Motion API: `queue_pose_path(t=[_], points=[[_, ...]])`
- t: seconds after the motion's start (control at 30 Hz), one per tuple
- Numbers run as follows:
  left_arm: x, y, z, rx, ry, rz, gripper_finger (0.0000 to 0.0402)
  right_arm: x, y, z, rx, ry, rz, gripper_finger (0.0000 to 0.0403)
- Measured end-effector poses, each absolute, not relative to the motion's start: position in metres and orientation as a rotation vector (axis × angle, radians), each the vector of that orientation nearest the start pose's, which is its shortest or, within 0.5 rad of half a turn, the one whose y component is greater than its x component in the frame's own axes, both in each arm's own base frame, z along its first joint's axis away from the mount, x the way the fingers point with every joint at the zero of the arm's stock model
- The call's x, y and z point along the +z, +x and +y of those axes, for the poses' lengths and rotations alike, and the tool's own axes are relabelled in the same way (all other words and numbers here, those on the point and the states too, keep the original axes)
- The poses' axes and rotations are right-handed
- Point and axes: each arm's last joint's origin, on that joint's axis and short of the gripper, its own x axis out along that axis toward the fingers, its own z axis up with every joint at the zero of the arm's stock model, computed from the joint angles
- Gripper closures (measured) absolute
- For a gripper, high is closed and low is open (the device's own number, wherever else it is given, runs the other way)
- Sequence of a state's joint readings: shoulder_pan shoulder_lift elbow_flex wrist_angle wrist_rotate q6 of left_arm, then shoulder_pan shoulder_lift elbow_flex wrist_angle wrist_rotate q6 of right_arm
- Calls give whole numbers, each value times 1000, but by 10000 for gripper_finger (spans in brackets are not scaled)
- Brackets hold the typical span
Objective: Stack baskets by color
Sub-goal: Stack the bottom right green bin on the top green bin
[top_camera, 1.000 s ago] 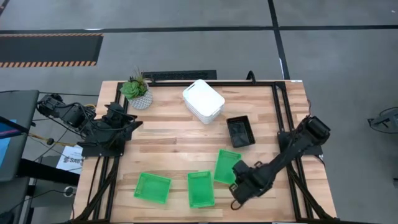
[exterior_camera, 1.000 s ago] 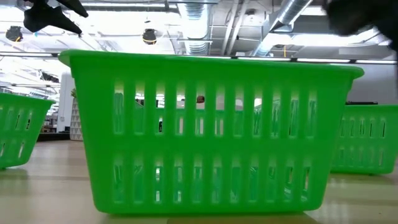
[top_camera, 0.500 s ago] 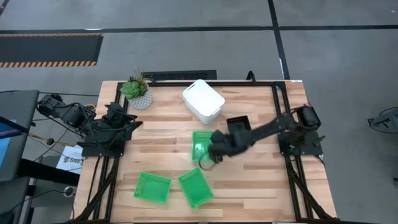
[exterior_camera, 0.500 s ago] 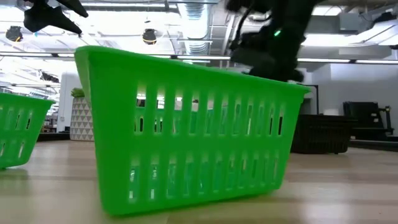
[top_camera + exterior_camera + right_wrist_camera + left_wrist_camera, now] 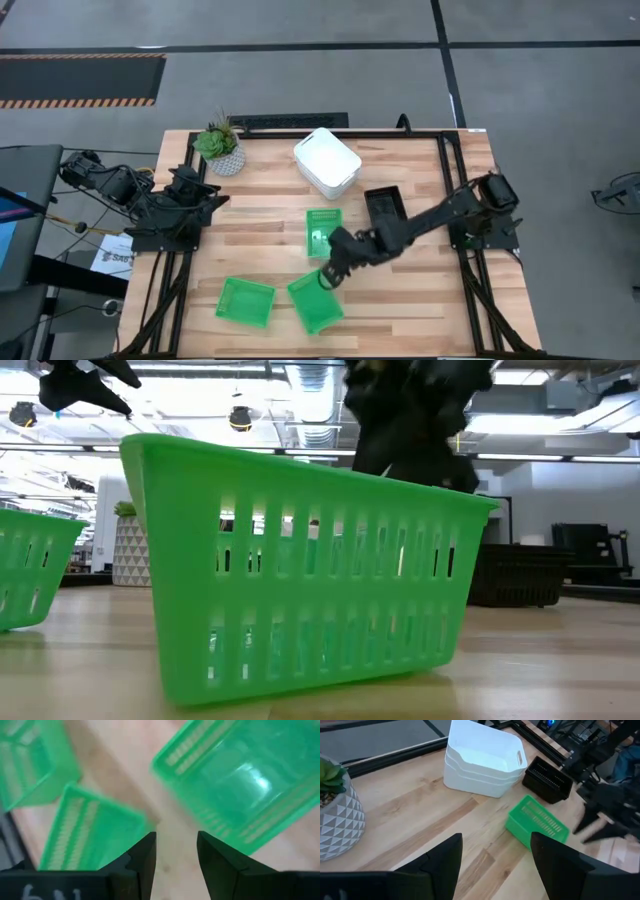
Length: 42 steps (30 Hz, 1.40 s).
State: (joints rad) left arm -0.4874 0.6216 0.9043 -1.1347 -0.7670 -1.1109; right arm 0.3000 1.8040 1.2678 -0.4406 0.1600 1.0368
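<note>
Three green baskets lie apart on the table: one at the middle (image 5: 322, 232), one near the front edge (image 5: 315, 303), turned askew, and one to its left (image 5: 246, 302). Nested white baskets (image 5: 327, 162) stand at the back, with a black basket (image 5: 385, 208) right of the middle. My right gripper (image 5: 325, 275) hangs open between the middle and the front green basket. In the right wrist view nothing lies between its fingers (image 5: 175, 850), and green baskets (image 5: 245, 785) (image 5: 85, 835) show on either side. My left gripper (image 5: 495, 865) waits open at the left edge.
A potted plant (image 5: 220, 148) stands at the back left corner. In the low view the front green basket (image 5: 300, 570) fills the foreground, with the right arm (image 5: 410, 420) behind it. Bare wood lies along the right and the near right of the table.
My right gripper has swung from the near right corner toward the table's middle, then drawn back a little toward the near edge. One green basket has gone from the near right to the middle of the table. The front green basket has turned about.
</note>
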Motion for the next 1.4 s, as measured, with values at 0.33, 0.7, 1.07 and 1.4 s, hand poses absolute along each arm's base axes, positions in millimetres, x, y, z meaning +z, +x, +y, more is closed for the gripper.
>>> queue_pose_path(t=[0.33,0.7,1.07,1.4], points=[[316,82,-21,587,-558,454,178,209,348,151,-321,826,890,240],[316,82,-21,565,-524,477,178,210,335,179,-368,860,814,240],[316,82,-22,558,-527,484,178,186,344,194,-362,845,784,240],[316,82,-22,541,-536,501,178,172,356,200,-351,829,782,240]])
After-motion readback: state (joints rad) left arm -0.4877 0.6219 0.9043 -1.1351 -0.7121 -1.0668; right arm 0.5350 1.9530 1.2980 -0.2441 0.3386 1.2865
